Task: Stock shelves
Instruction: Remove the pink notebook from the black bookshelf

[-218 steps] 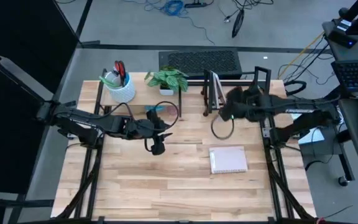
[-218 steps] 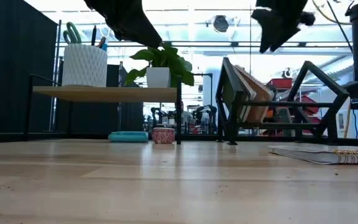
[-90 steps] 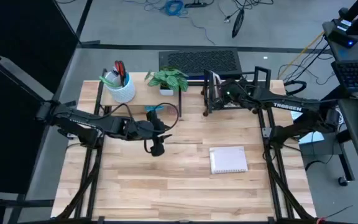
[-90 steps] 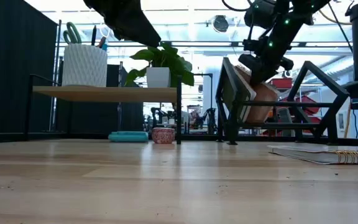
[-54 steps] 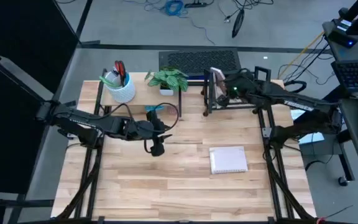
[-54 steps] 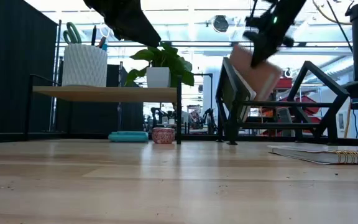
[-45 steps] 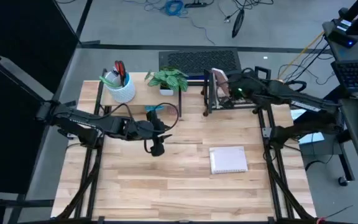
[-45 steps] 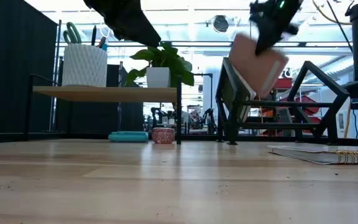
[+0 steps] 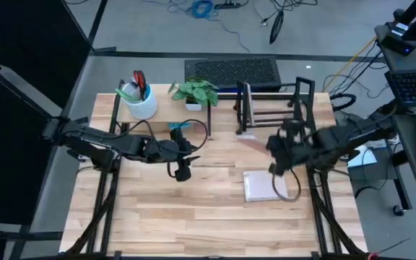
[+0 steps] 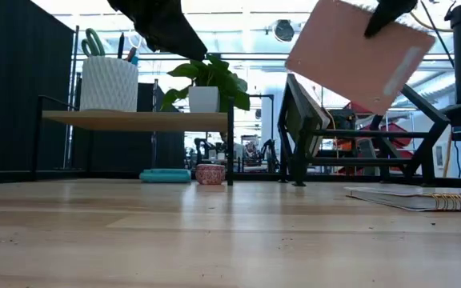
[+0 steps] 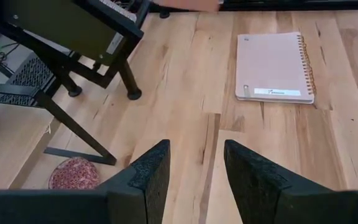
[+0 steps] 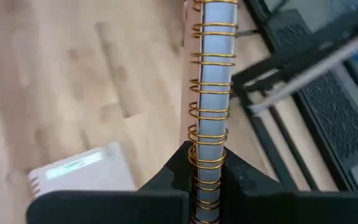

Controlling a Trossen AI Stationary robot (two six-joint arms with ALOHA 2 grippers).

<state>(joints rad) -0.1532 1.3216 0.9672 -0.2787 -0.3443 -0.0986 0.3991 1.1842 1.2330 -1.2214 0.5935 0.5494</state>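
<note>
Pink notebook hung pinched by its spiral in the right gripper, near the black rack. It had come out of the rack, probably to be laid on the notebook on the table; the left gripper waited with fingers spread.

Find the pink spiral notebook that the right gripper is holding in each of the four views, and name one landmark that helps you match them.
High view: pink spiral notebook, edge-on, just in front of the black wire rack.
Low view: upper right, tilted in the air.
Left wrist view: only a pink sliver at the top edge.
Right wrist view: centre, spine-on, clamped by the right gripper.
Shared landmark: the notebook lying flat on the table.
</note>
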